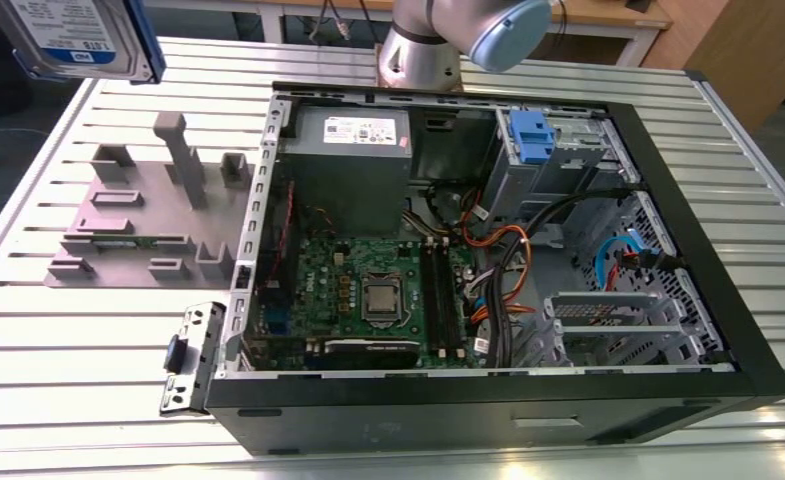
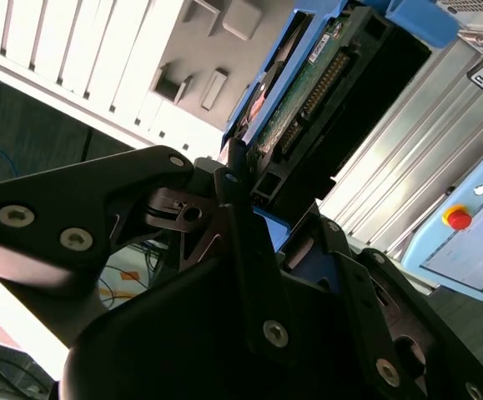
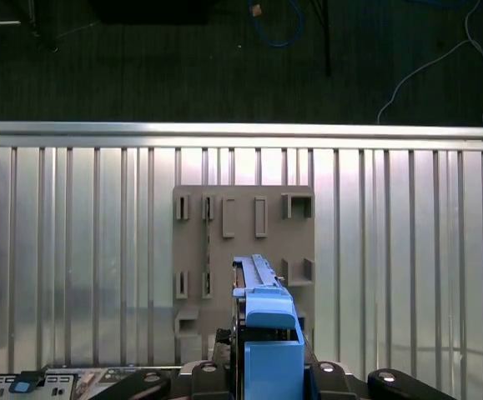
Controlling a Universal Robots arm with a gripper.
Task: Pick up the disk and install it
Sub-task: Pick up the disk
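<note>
- One slatted aluminium table [image 1: 712, 130] carries everything; in the first wrist view its slats [image 3: 408, 250] run away toward a dark floor strewn with cables.
- An open black computer case [image 1: 679, 200] lies on its side on the table, its inside facing up.
- The robot arm [image 1: 426, 50] stands at the table's far edge, behind the case in the exterior view.
- A grey fixture plate [image 1: 112, 215] with upright holders sits on the table at the exterior view's left of the case, just beside it. In the first wrist view the plate [image 3: 241, 242] is seen flat from above.
- A grey power supply [image 1: 345, 160] with a white sticker fills the case's far corner.
- The green motherboard [image 1: 365, 270] lies nearer than the power supply, with orange and black cables to the exterior view's right of it.
- The disk [image 1: 72, 35], silver with a white-and-blue label and a blue bracket, hangs in the air at the exterior view's top left, well apart from the case. In the first wrist view it [image 3: 258, 279] shows edge-on over the fixture plate. In the second wrist view its green circuit board [image 2: 304, 100] shows.
- The black gripper [image 2: 249, 187] has its jaws closed on one end of the disk, and one finger [image 2: 245, 250] presses against the blue bracket.
- A metal bracket [image 1: 192, 355] sticks out like an open flap from the case's near corner.
- A small blue latch [image 1: 531, 135] sits on the grey drive cage inside the case.
</note>
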